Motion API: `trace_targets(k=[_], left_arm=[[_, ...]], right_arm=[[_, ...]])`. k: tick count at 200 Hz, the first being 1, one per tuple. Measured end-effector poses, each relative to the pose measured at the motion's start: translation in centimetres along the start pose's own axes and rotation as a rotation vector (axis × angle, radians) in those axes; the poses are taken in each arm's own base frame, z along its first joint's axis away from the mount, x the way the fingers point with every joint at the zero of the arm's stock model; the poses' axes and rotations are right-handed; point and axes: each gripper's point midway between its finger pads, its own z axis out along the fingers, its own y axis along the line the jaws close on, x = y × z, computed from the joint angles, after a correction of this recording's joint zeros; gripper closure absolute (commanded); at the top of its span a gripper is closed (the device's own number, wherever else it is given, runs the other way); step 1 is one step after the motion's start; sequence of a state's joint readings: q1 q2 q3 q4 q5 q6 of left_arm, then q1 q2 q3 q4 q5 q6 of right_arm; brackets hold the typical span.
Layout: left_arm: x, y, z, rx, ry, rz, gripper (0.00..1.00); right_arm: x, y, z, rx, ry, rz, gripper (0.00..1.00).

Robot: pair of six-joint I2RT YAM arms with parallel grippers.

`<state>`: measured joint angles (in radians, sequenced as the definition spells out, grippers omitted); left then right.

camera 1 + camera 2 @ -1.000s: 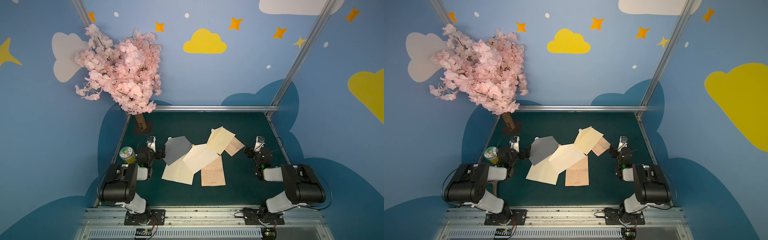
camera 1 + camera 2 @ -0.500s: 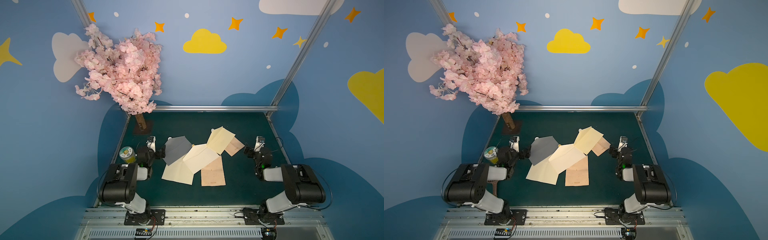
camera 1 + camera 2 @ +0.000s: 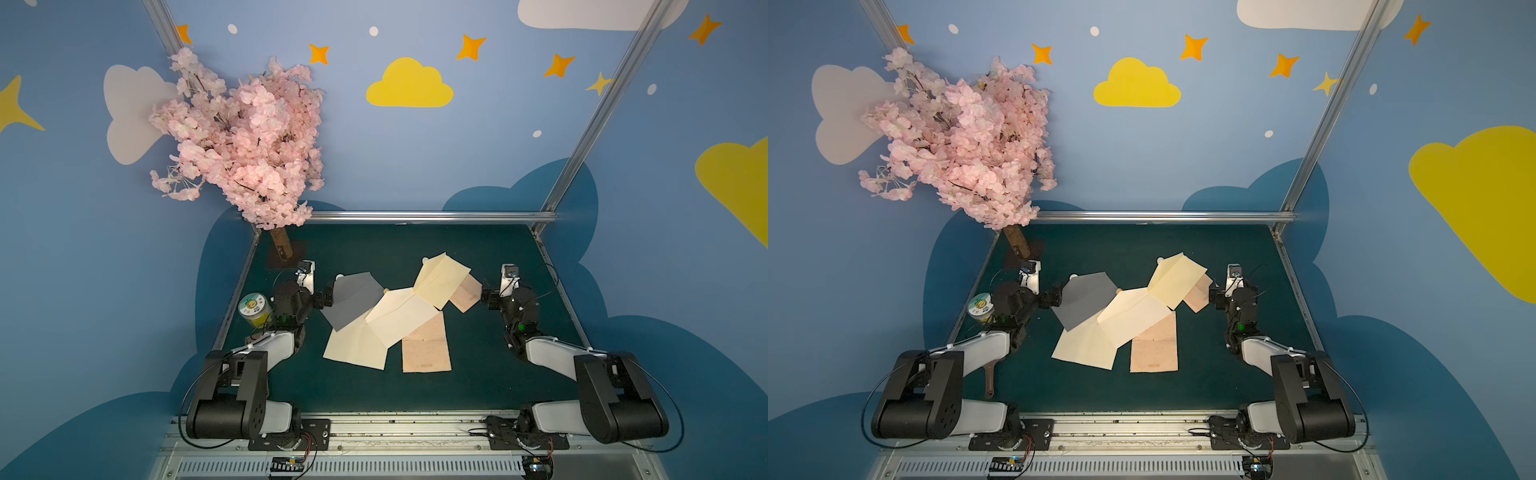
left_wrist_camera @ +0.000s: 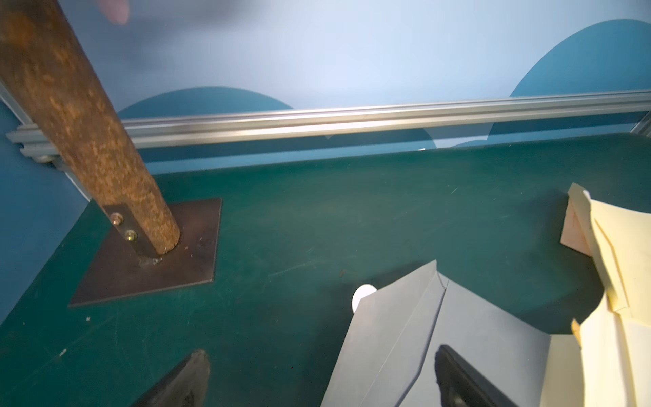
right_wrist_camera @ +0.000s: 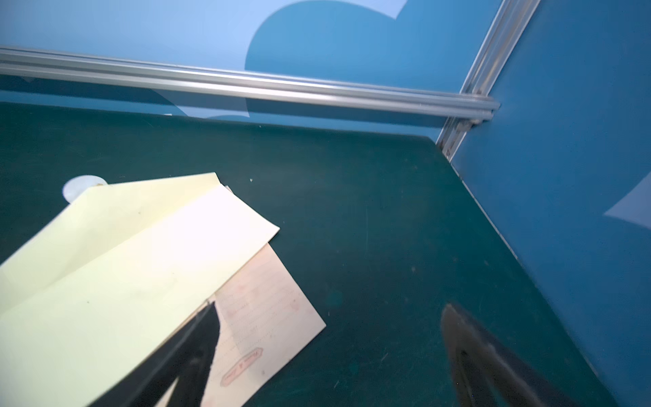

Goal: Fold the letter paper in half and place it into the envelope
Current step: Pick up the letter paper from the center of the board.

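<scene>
Two claws stand wide and empty: left claw (image 4: pixel 320 354) at the edge of the grey envelope (image 3: pixel 353 301), right claw (image 5: pixel 330 307) by the pink letter paper (image 5: pixel 267 306).

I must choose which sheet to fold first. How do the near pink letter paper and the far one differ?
The near pink paper shows most of its face; the far pink paper shows only a small part under a cream envelope. The near one lies clear of the right gripper; the far one lies close by it. Both lie flat, partly covered.
</scene>
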<state>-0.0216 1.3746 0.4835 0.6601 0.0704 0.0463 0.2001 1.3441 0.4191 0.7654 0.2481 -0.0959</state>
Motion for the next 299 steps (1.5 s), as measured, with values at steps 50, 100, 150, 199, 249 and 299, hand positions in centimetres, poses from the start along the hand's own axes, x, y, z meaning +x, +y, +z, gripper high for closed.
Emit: trace_targets(k=[50,100,150,199,249,299], left_arm=[[-4.7,-3.1,0.4,0.045,0.008,0.01,0.0],[-6.2,-11.3,-0.4,0.193,0.119,0.012,0.0],[-1.1,-20.7,-4.6,0.374,0.342,-0.009,0.0],[4.5,-27.6,-8.8,0.469,0.572,-0.042,0.0],[8.6,-30.0,-11.2,0.476,0.744,-0.084,0.0],[9.8,-29.7,-12.2,0.457,0.825,-0.1,0.0]], right_arm=[[-5.4,2.2,-1.6,-0.034,-0.005,-0.042,0.02],[-6.9,4.5,-4.5,-0.133,0.159,0.084,0.02],[-0.5,8.3,-9.0,-0.231,0.485,0.042,0.02],[4.3,10.6,-13.2,-0.346,0.761,0.094,0.02],[7.2,14.3,-16.4,-0.479,1.047,0.281,0.05],[10.2,17.6,-18.4,-0.585,1.295,0.416,0.3]])
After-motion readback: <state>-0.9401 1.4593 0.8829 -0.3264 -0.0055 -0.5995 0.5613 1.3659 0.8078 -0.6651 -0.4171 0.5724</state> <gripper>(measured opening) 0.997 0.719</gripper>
